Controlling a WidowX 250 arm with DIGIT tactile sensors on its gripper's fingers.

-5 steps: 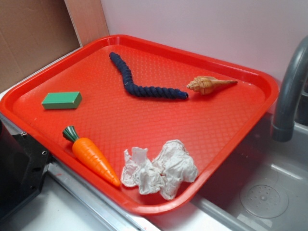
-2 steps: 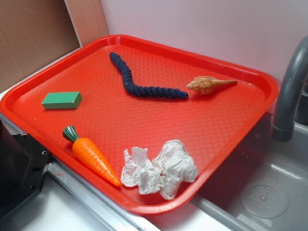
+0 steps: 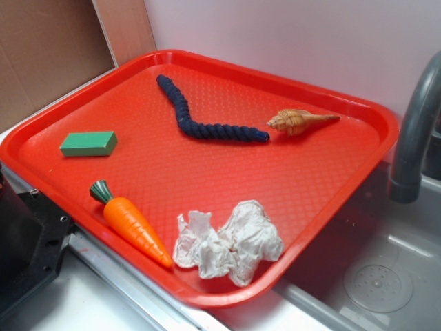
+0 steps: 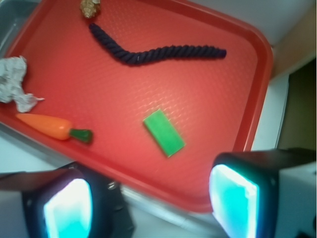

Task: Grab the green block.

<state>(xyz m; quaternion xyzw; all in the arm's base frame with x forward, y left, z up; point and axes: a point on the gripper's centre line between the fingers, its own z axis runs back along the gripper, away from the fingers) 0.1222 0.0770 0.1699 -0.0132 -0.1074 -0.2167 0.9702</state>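
On the left part of the red tray (image 3: 331,179): green block (image 3: 88,143), lying flat, long axis roughly left-right in the exterior view, diagonal in the wrist view. Further right: carrot (image 3: 131,222), dark rope (image 3: 207,114), crumpled paper (image 3: 231,243), shell (image 3: 300,121); beyond, grey sink (image 3: 386,276) and faucet (image 3: 413,138). Gripper (image 4: 153,206): fingers wide apart, holding nothing, over the tray's near edge.

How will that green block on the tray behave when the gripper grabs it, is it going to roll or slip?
The green block lies flat on the red tray, so it probably won't roll or tip. Its straight sides look rigid, likely giving the open gripper firm faces. Matte faces suggest little slipping.
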